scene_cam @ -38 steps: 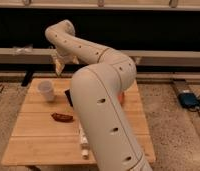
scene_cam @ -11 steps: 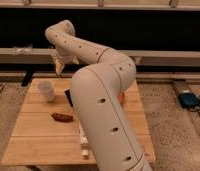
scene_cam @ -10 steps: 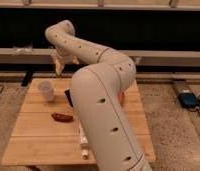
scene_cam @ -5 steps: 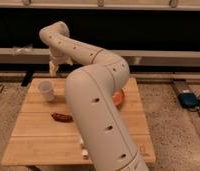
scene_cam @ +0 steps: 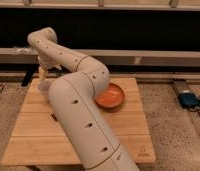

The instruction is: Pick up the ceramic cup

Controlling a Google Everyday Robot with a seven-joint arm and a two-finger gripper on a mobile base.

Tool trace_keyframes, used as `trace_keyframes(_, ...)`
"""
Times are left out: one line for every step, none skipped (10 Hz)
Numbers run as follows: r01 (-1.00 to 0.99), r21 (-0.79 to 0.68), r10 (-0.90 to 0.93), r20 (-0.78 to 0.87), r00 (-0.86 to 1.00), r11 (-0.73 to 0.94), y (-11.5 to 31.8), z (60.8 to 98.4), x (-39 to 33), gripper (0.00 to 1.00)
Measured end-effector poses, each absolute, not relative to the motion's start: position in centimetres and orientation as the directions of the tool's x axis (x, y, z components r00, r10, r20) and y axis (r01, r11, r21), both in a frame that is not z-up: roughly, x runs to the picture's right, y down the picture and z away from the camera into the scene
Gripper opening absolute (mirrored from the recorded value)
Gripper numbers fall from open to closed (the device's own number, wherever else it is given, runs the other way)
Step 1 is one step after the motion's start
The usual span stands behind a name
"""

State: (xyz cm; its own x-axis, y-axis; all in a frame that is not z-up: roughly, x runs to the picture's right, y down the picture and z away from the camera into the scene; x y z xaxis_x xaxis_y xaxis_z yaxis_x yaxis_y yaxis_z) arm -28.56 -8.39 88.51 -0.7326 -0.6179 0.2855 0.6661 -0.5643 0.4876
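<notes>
The small white ceramic cup point(scene_cam: 43, 86) stands upright near the far left edge of the wooden table point(scene_cam: 138, 127). It is partly hidden by my arm; my gripper point(scene_cam: 44, 74) hangs directly above it at the end of the white arm point(scene_cam: 78, 100). The arm reaches from the front of the table up and over to the left. I cannot tell whether the gripper touches the cup.
A wide orange-red bowl point(scene_cam: 112, 96) sits right of the arm at the table's back right. A small dark object point(scene_cam: 53, 117) peeks out left of the arm. A blue device point(scene_cam: 190, 100) lies on the floor at right. A dark wall with a ledge runs behind.
The arm has swung left, uncovering the orange-red bowl. The gripper has moved from right of the cup to just above it. The cup has not moved.
</notes>
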Motion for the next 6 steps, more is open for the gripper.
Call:
trace_keyframes(0.664, 0.495, -0.607, 0.299, -0.736, -0.561, -7.4, 89.2, -28.5, 0.8)
trace_keyframes(0.663, 0.501, -0.601, 0.309, -0.737, -0.556, -6.5, 89.6, -28.3, 0.8)
trace_keyframes(0.667, 0.504, -0.602, 0.315, -0.734, -0.549, -6.0, 89.9, -28.1, 0.8)
trace_keyframes(0.673, 0.507, -0.605, 0.324, -0.727, -0.538, -5.3, 90.3, -27.7, 0.8)
trace_keyframes(0.677, 0.512, -0.607, 0.329, -0.723, -0.529, -4.7, 90.6, -27.7, 0.8)
trace_keyframes(0.677, 0.515, -0.608, 0.33, -0.722, -0.525, -4.4, 90.7, -27.8, 0.8)
